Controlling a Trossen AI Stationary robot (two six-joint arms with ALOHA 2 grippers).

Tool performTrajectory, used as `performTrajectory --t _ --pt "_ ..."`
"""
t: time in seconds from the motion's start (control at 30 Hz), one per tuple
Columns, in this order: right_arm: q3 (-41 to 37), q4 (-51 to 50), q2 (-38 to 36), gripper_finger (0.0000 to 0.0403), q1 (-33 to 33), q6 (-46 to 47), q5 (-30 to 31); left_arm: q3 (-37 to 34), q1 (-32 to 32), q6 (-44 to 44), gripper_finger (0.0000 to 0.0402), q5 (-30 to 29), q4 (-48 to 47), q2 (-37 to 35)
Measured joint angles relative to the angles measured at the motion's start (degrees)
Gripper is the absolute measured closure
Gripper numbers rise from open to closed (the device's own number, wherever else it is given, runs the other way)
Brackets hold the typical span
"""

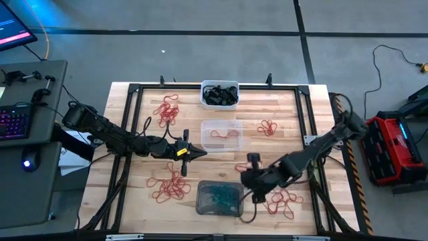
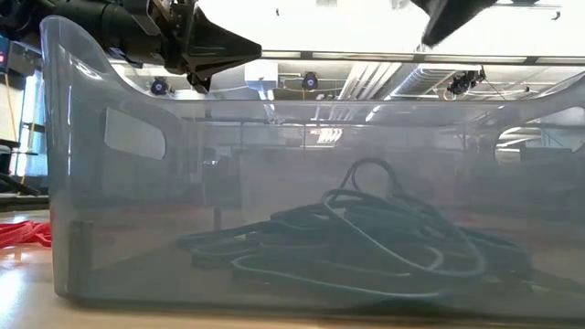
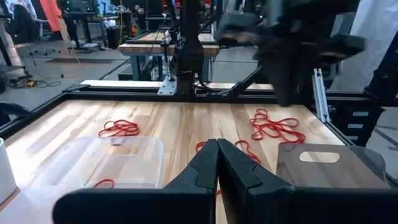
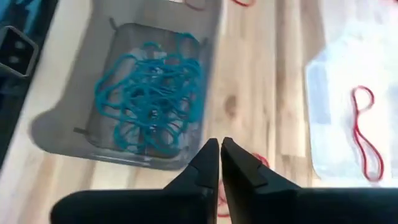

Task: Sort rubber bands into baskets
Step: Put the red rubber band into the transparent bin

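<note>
The wooden table [image 1: 134,134] carries everything, with a dark frame around its edge. The left arm reaches in from the left side, its gripper [image 1: 197,153] hanging over the middle of the table with the jaws pressed together and nothing between them, just beside the clear basket [image 1: 222,134]. The right arm comes in from the right edge, its gripper [image 1: 255,195] well above the board close to the grey basket [image 1: 219,199], jaws likewise pressed together and empty. Three baskets stand in a line down the middle: the white basket [image 1: 219,94] at the far edge holds black bands, the clear one in the centre holds a red band [image 4: 364,134], and the grey one at the near edge holds a tangle of blue-teal bands [image 4: 149,93]. Loose red rubber bands [image 1: 168,187] lie in several small heaps on the bare wood on both sides of the baskets.
</note>
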Motion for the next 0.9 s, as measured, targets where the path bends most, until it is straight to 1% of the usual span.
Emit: performTrajectory --t 0.17,0.3,0.47,0.6,0.67,0.9 --pt "-13.05 10.41 -8.44 0.0402 -2.00 2.12 1.10 0.00 0.04 0.02 0.0401 0.00 0.05 0.00" --pt "-23.31 18.55 -15.37 0.0402 -4.89 2.22 2.41 0.00 0.46 0.11 0.0402 -0.01 0.07 0.01" --pt "-32.68 23.45 -23.81 0.0402 -10.18 2.45 6.92 0.00 0.70 0.09 0.0401 -0.02 0.07 0.01" --pt "-36.92 23.90 -29.18 0.0403 -15.81 2.45 9.78 0.00 0.70 0.07 0.0401 -0.04 0.07 0.02" --pt "-38.27 22.94 -30.90 0.0403 -19.30 3.37 10.24 0.00 0.70 0.07 0.0402 -0.03 0.08 0.00" --pt "-40.22 14.05 -31.59 0.0399 -31.82 13.68 8.49 0.00 1.01 -0.35 0.0401 -0.04 -0.02 0.00"
